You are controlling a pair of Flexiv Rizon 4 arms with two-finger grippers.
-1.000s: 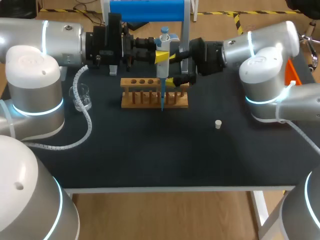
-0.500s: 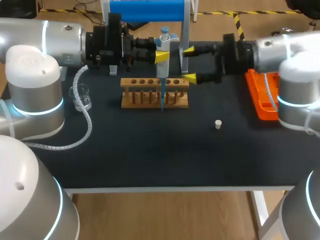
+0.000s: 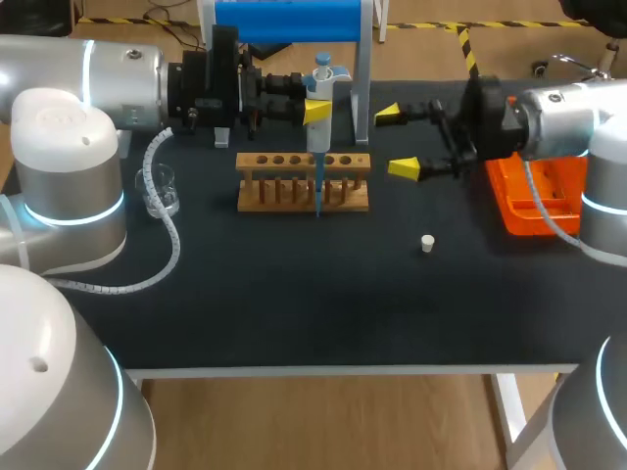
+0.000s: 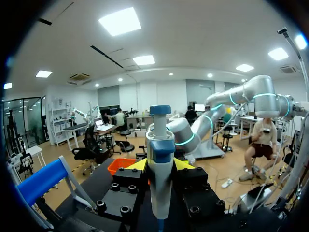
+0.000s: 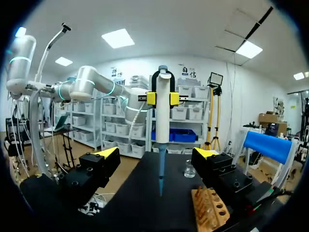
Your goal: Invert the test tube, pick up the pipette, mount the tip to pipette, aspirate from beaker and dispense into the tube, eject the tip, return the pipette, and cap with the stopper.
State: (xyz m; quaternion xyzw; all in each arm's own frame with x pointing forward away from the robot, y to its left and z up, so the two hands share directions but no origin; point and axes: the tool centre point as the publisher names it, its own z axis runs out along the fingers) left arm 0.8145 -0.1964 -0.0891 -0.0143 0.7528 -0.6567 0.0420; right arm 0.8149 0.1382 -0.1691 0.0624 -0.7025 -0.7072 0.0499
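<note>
Pipette: white plastic barrel, blue plunger cap, slim blue tip fitted. It hangs upright over the wooden test-tube rack; whether its point sits inside a tube I cannot tell. My left pincer is clenched on the upper barrel, yellow pads on either side. I judge it light and rigid but smooth-walled, so it could slide or tilt in a loose hold. It is best taken at the thick barrel below the finger hook, never at the thin tip, which looks ready to bend or pop off. My right pincer is released, fingers spread wide, beside the rack and apart from the pipette. Bench: matt black, flat, probably grippy enough. On it are a clear glass beaker near my left arm, a small white stopper lying loose, an orange tray under my right arm, and a blue-topped stand behind. Working room looks tight around the rack.
</note>
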